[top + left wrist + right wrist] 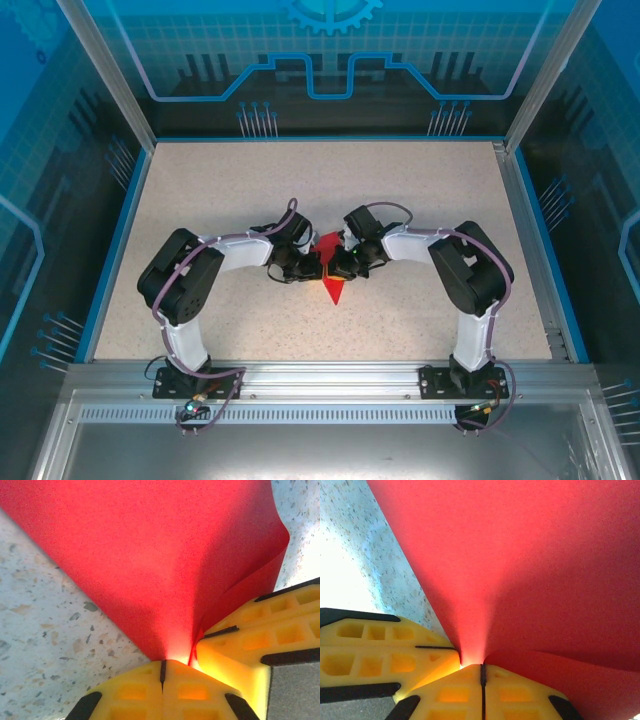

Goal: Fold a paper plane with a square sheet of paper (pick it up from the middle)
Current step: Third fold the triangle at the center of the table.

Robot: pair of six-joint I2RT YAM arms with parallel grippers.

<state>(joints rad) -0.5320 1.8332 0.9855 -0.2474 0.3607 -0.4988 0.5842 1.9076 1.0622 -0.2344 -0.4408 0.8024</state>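
yellow fingertips (135, 690) of the left gripper (162, 664) are pinching shut on the creased red sheet of paper (150, 555), with the right gripper (482, 667) clamping it just beside, both meeting mid speckled table (200, 190), the paper's point facing the arm bases.

Left gripper (162, 669) and right gripper (482, 671) clamped — tips touching

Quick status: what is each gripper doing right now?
Left gripper: shut on the red paper.
Right gripper: shut on the red paper too.
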